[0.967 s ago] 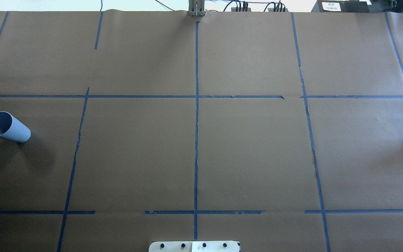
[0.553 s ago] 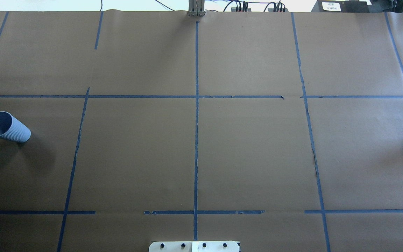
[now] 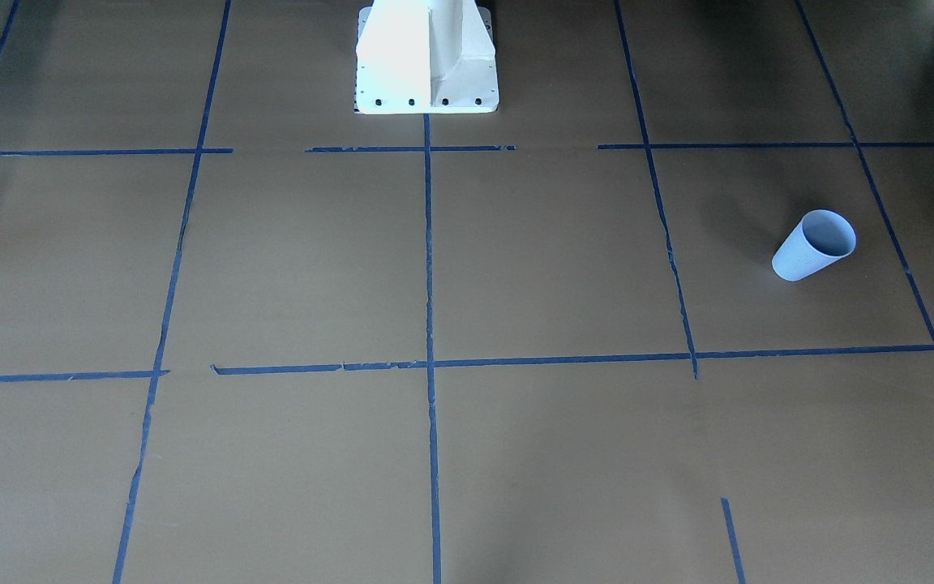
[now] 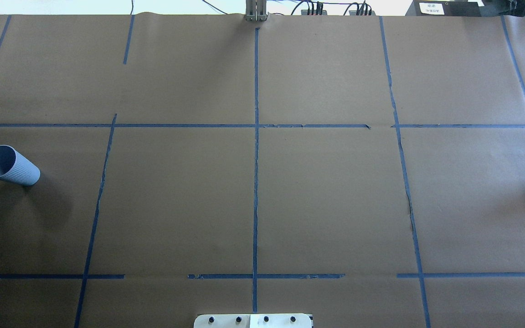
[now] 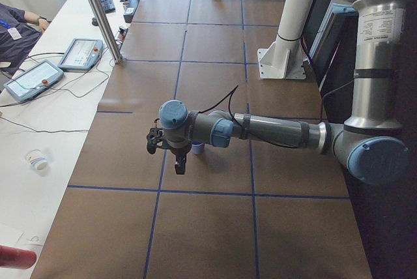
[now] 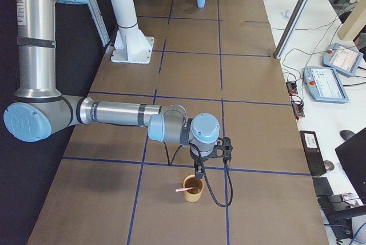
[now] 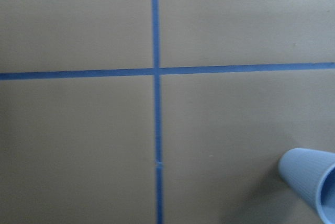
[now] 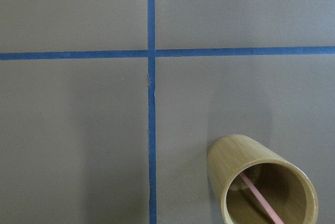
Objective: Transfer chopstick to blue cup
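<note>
The chopstick (image 8: 259, 197) leans in a tan cup (image 8: 230, 153) just under the right end effector (image 6: 198, 173), handy to grab; the blue cup (image 7: 303, 174) sits by the left end effector (image 5: 179, 165); neither effector is holding anything.

Comparison is possible in the overhead view only; the other cameras give me no earlier picture. Finding: no change recorded. The cup (image 4: 9, 165) shows no shift against the tape lines (image 4: 256, 182), and nothing has entered or left the table (image 4: 335, 205). Any difference in the faint shading at the table's right edge is too slight for me to confirm. The left arm (image 5: 273, 132) and right arm (image 6: 114, 113) appear in the side views, the left one also at the front view's edge, so I cannot judge whether either has moved.
</note>
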